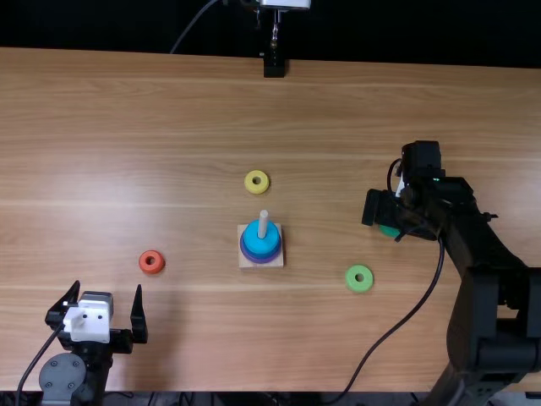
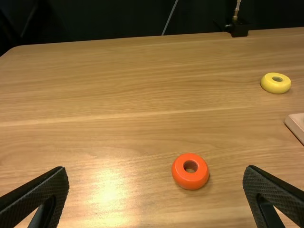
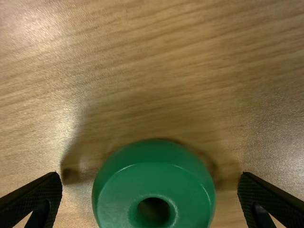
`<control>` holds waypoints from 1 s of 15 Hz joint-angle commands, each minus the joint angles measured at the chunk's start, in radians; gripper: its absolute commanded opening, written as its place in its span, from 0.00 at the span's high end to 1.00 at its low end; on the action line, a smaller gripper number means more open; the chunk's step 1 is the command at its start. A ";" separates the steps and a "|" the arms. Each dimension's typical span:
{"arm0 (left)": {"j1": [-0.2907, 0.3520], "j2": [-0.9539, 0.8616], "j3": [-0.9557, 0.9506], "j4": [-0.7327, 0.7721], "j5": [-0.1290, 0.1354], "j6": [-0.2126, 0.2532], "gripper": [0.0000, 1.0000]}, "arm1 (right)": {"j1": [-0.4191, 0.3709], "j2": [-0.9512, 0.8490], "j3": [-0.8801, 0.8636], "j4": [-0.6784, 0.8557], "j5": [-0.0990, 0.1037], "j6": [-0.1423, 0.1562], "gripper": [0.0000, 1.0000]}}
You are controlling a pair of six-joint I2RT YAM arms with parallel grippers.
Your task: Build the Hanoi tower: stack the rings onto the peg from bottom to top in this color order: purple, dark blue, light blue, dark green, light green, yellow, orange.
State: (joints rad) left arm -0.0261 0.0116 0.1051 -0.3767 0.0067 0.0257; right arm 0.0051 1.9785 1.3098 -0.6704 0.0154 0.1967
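Under the right pincer (image 1: 379, 209) lies one ring (image 3: 154, 194) on the table (image 1: 127, 110), a second ring (image 1: 359, 288) before it and slightly left. Well left of that pincer, stacked rings (image 1: 253, 238) circle the peg (image 1: 263, 223) on its base (image 1: 248, 261), a third ring (image 1: 257, 189) just behind. Beyond and right of the left pincer (image 1: 106, 286) lies a fourth ring (image 1: 144, 262)

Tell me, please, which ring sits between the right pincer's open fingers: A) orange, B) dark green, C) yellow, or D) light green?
B: the right pincer has its fingers spread on either side of the dark green ring, with a gap on each side.
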 commanded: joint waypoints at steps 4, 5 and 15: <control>-0.003 -0.012 -0.105 -0.082 0.003 0.011 0.00 | 0.007 0.014 0.019 0.001 0.010 0.002 0.48; -0.003 -0.012 -0.105 -0.082 0.003 0.011 0.00 | 0.007 0.014 0.019 0.001 0.010 0.000 0.60; -0.001 -0.012 -0.105 -0.082 0.003 0.011 0.00 | 0.085 -0.067 0.129 -0.142 0.003 -0.051 1.00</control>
State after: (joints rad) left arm -0.0265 0.0116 0.1047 -0.3771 0.0071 0.0257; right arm 0.0727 1.9682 1.4021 -0.8173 0.0181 0.1696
